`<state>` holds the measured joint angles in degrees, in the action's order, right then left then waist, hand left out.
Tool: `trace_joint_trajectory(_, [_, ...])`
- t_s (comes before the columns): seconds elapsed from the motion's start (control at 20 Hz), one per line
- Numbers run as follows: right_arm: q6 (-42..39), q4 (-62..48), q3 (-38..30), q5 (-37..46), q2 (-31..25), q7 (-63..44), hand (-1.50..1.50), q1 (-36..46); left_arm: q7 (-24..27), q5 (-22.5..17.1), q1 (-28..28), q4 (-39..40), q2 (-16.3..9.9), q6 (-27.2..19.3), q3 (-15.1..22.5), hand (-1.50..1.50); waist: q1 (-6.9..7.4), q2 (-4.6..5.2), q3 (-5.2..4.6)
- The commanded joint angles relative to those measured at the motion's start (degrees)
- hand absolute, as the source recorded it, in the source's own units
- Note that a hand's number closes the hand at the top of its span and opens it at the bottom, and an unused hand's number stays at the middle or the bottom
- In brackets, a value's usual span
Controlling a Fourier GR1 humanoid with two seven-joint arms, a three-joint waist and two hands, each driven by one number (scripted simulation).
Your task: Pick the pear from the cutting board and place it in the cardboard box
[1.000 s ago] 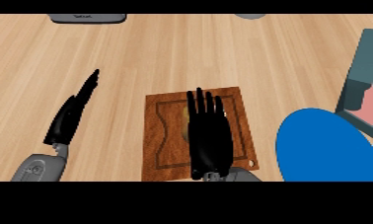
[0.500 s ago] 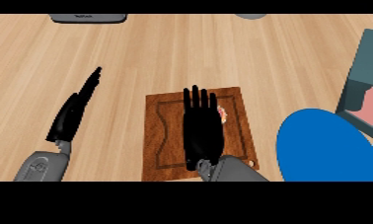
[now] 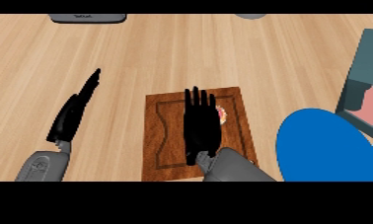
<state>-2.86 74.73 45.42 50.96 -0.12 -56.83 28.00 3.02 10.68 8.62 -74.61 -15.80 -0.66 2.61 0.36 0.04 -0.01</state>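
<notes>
I'm seeing two smooth grey forearms, each ending in a slim black left hand [image 3: 73, 112] and right hand [image 3: 200, 127].

From my feed I count two hands, the left hand [image 3: 73, 112] and the right hand [image 3: 200, 124], over one desk [image 3: 218, 50]. On it I see one cutting board [image 3: 164, 134], one pear [image 3: 221, 114] partly hidden, and one blue plate [image 3: 320, 146]. Two grey objects [image 3: 87, 18] [image 3: 251, 16] sit at the far edge, one teal-grey box-like thing [image 3: 358, 77] at right.

Pinkish pear [image 3: 221, 114] on brown cutting board [image 3: 162, 134], mostly hidden
</notes>
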Motion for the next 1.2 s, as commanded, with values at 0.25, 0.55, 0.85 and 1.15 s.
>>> trace_joint_trajectory(0.25, [6.8,-8.0,0.6,-3.4,0.1,2.2,-1.50,3.4,1.4,0.5,-3.0,-1.9,0.5,2.1,-2.1,0.00,0.16,-0.03,0.01])
trace_joint_trajectory(0.55, [11.1,-14.9,1.4,-4.7,0.1,7.1,1.50,2.5,-1.5,3.6,0.2,-1.7,2.8,0.7,-0.9,0.00,0.05,0.02,0.01])
trace_joint_trajectory(0.85, [11.5,-15.2,4.6,4.1,0.1,5.7,1.50,7.7,0.4,1.5,0.0,-1.1,1.2,2.6,-3.0,0.00,0.10,0.03,0.00])
trace_joint_trajectory(1.15, [14.3,-15.7,2.9,9.5,-0.1,7.5,1.50,7.0,-1.6,3.8,-2.8,-4.3,3.4,1.1,-1.0,0.00,-0.02,-0.09,0.02])
